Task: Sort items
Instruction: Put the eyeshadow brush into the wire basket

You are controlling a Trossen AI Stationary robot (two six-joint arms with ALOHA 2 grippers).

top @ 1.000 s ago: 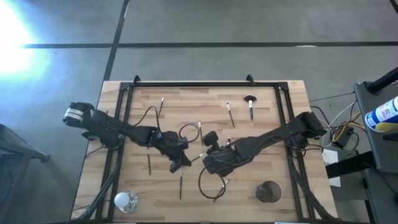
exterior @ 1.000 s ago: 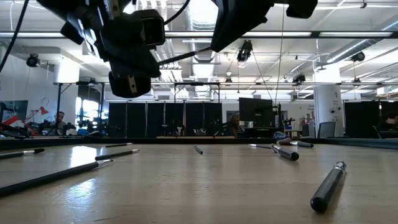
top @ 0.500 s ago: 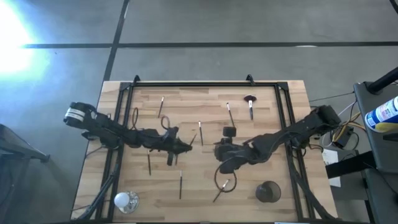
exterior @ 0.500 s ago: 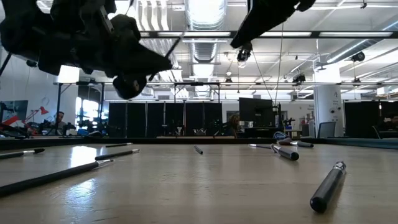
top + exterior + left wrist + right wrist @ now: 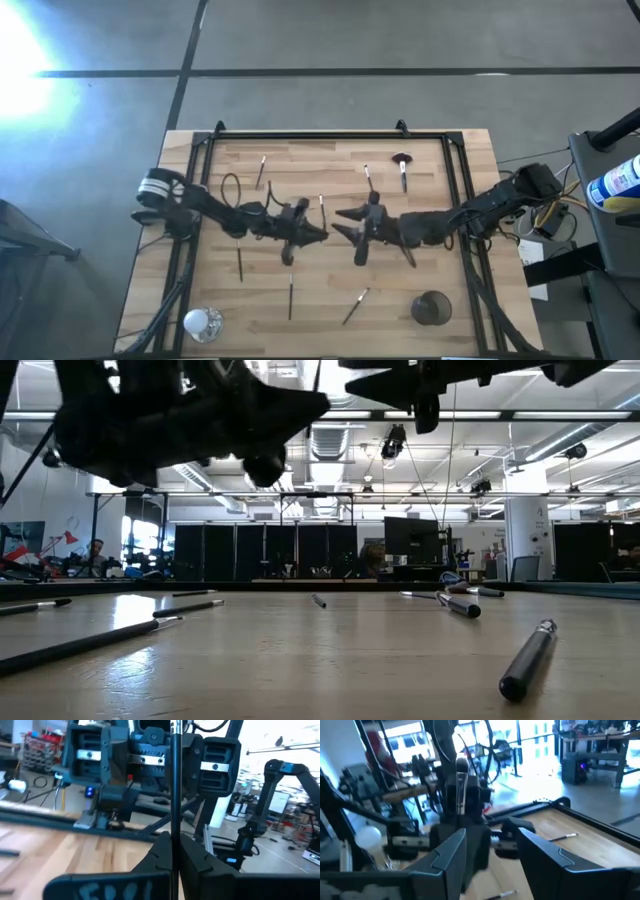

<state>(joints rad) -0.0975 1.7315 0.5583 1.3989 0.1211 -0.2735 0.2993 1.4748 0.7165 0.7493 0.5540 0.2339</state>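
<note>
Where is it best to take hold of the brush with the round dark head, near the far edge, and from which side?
Grip the round-headed brush at mid-handle, coming straight down from above and closing across it: the handle is slim and lies flat, with bare wood on both sides.

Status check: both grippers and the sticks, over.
Left gripper shut on a stick, raised mid-table. Right gripper open, facing it, close. Other sticks loose on the table. Nothing between the jaws.
</note>
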